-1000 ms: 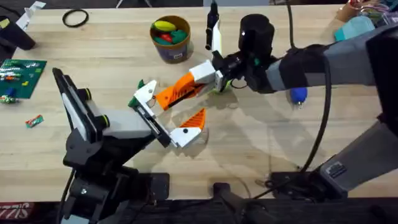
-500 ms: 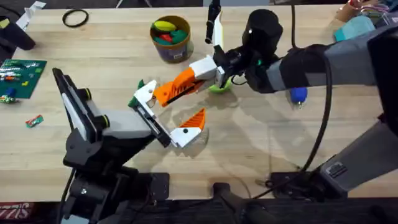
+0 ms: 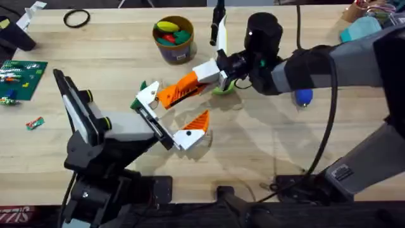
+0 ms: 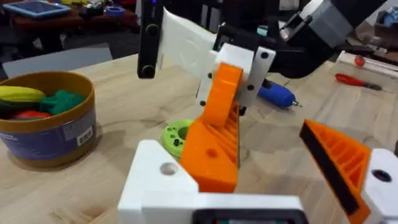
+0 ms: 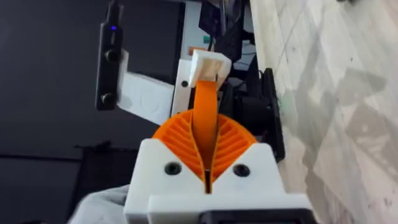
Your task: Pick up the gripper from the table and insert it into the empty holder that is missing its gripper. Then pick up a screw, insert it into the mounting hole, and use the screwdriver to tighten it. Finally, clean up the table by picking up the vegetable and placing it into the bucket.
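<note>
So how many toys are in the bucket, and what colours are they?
Toys I can see inside the bucket:
Yellow toy: 1
Red toy: 1
Green toy: 1
Total: 3

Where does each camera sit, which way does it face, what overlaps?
Overhead: above the arm bases, facing down and forward over the table; left arm and right arm show.
Left wrist: on the left arm, facing the gripper and bucket; its holder shows.
Right wrist: on the right arm, facing along the right claw, shut on the gripper.
Shared: all three show the gripper.
</note>
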Robot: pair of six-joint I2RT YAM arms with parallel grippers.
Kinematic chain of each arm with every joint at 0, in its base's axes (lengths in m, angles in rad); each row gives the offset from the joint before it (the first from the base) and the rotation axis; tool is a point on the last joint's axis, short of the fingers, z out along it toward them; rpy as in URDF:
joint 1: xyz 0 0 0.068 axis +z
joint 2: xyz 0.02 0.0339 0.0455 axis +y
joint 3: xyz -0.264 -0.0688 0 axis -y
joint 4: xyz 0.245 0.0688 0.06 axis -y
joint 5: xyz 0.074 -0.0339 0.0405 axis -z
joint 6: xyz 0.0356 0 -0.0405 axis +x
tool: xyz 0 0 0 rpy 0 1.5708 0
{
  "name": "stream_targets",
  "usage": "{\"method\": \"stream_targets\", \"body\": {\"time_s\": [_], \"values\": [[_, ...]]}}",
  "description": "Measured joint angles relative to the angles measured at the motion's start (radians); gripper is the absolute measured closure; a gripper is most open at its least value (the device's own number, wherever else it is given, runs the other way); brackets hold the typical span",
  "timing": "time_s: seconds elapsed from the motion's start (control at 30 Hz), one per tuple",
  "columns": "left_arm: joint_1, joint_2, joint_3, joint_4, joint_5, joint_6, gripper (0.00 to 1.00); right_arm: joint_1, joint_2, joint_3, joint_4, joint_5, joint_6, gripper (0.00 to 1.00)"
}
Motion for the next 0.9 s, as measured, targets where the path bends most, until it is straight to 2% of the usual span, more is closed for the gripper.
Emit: {"method": "stream_targets", "body": {"time_s": [0.2, 0.3, 0.37, 0.47, 0.9], "values": [[0.000, 0.000, 0.001, -0.001, -0.003, 0.003, 0.015, 0.000, 0.000, -0.002, 0.107, 0.003, 0.073, 0.988], [0.000, 0.000, 0.001, -0.001, -0.003, 0.000, 0.014, -0.001, 0.000, -0.002, 0.087, 0.007, 0.096, 0.988], [0.000, 0.000, 0.001, -0.002, -0.003, -0.003, 0.014, 0.001, 0.000, -0.002, -0.043, 0.020, 0.072, 0.988], [0.000, 0.000, 0.001, -0.003, -0.003, -0.015, 0.014, 0.002, 0.000, -0.001, -0.084, 0.028, 0.047, 0.988], [0.000, 0.000, 0.001, -0.001, -0.014, -0.011, 0.014, 0.021, 0.000, -0.002, -0.006, 0.055, 0.029, 0.988]]}}
